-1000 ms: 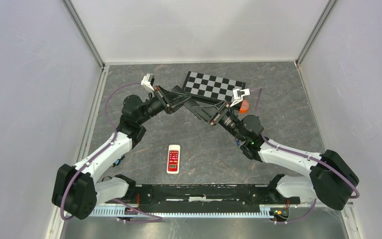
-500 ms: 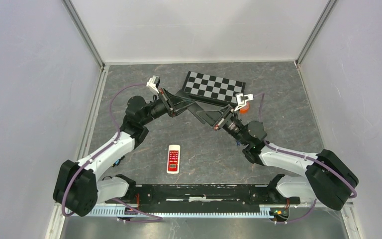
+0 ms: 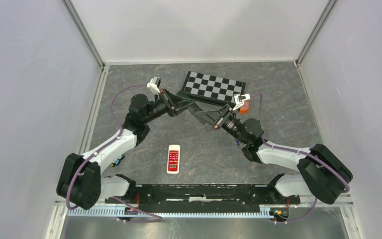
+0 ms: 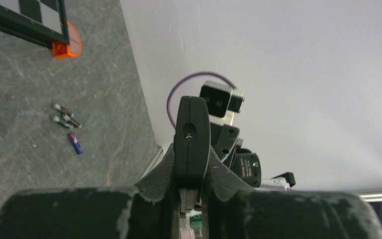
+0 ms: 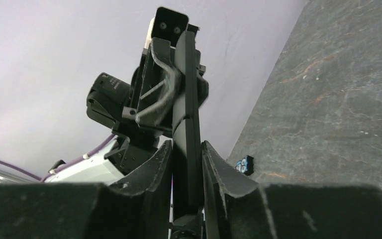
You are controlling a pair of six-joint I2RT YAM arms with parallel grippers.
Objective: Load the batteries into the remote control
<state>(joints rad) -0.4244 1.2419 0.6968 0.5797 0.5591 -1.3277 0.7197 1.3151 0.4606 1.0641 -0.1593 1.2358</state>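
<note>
A black remote control (image 3: 199,113) hangs above the table's middle, held between both arms. My left gripper (image 3: 181,105) is shut on its left end; in the left wrist view the black body (image 4: 192,134) stands edge-on between the fingers of that gripper (image 4: 191,167). My right gripper (image 3: 215,120) is shut on the other end, its fingers pressed to both faces of the slab (image 5: 186,114) around the grip (image 5: 186,149). Four batteries (image 4: 65,118) lie loose on the table, one of them blue-purple (image 4: 75,144); the top view hides them behind the right arm.
A white and red remote (image 3: 173,159) lies face up near the front middle. A checkerboard (image 3: 215,86) sits at the back, with an orange piece (image 3: 243,106) at its corner. A small black and blue object (image 5: 244,165) lies by the left wall.
My right gripper has closed onto the black remote control. Both wrists have shifted slightly down; the remote stays held between them.
</note>
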